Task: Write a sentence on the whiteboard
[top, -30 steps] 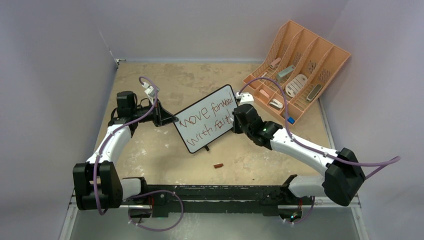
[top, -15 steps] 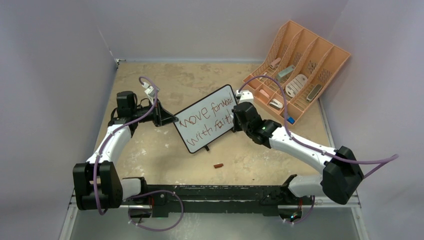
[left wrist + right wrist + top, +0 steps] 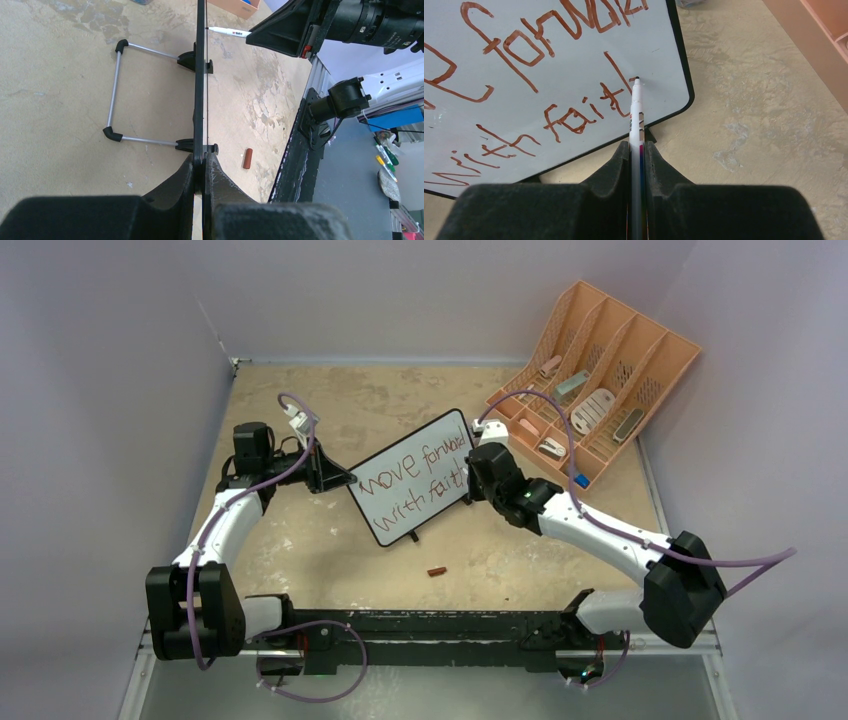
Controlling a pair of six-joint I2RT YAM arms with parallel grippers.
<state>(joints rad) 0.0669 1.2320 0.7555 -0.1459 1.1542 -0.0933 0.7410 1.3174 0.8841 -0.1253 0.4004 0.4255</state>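
The whiteboard [image 3: 415, 490] stands upright on its wire stand in the middle of the table, with "move forward with fait" in red-brown ink; it also shows in the right wrist view [image 3: 549, 75] and edge-on in the left wrist view [image 3: 200, 75]. My left gripper [image 3: 340, 478] [image 3: 202, 162] is shut on the board's left edge. My right gripper [image 3: 474, 472] [image 3: 637, 145] is shut on a white marker [image 3: 636, 115]. The marker's tip touches the board beside the tall stroke after "fait". The marker also shows in the left wrist view [image 3: 230, 32].
A peach slotted desk organizer [image 3: 595, 380] with small items lies at the back right. A red-brown marker cap [image 3: 437, 571] [image 3: 247, 158] lies on the table in front of the board. Walls close in the left, back and right.
My right gripper has shifted slightly up and right along the board with the marker. A new tall stroke stands after "fait". The left arm and the board have not moved.
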